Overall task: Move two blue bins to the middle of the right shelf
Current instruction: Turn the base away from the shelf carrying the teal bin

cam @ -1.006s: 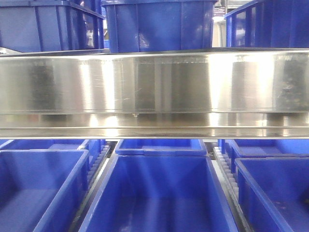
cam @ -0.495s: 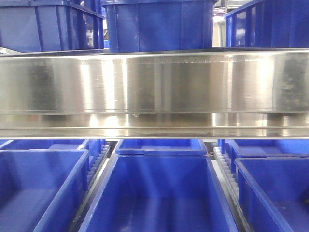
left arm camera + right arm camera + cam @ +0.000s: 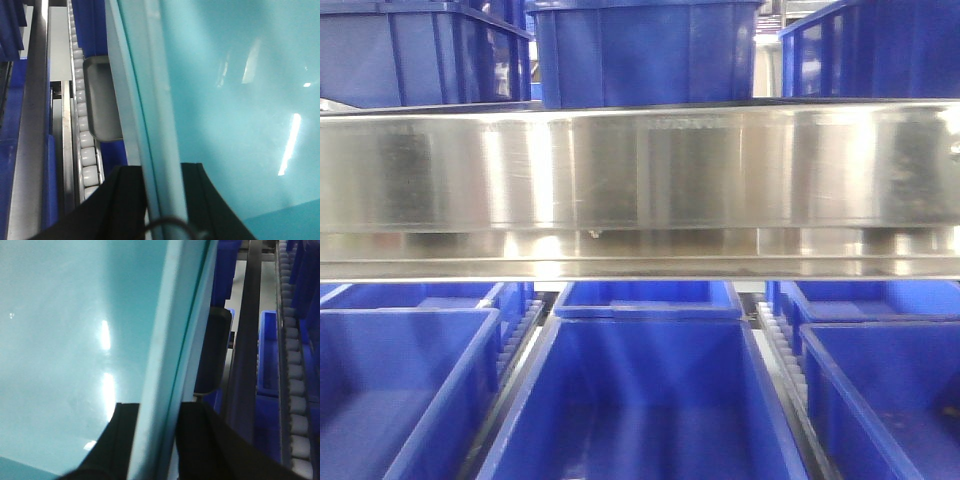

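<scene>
A pale cyan blue bin (image 3: pixel 235 100) fills the left wrist view, and my left gripper (image 3: pixel 160 170) is shut on its thick rim (image 3: pixel 152 110), one black finger (image 3: pixel 125 200) outside and one inside. The right wrist view shows the same cyan blue bin (image 3: pixel 65 330), with my right gripper (image 3: pixel 159 409) shut on its opposite rim (image 3: pixel 172 330). A thin dark seam runs along each rim; I cannot tell whether two bins are nested. Neither the cyan bin nor the grippers appear in the front view.
A wide steel shelf rail (image 3: pixel 650 170) crosses the front view. Dark royal-blue bins (image 3: pixel 645 50) stand above it and more dark bins (image 3: pixel 650 400) sit below. White roller tracks (image 3: pixel 82 145) (image 3: pixel 295 405) and steel rails run beside the held bin.
The shelf rail and dark bins have slid slightly left and up in the front view.
</scene>
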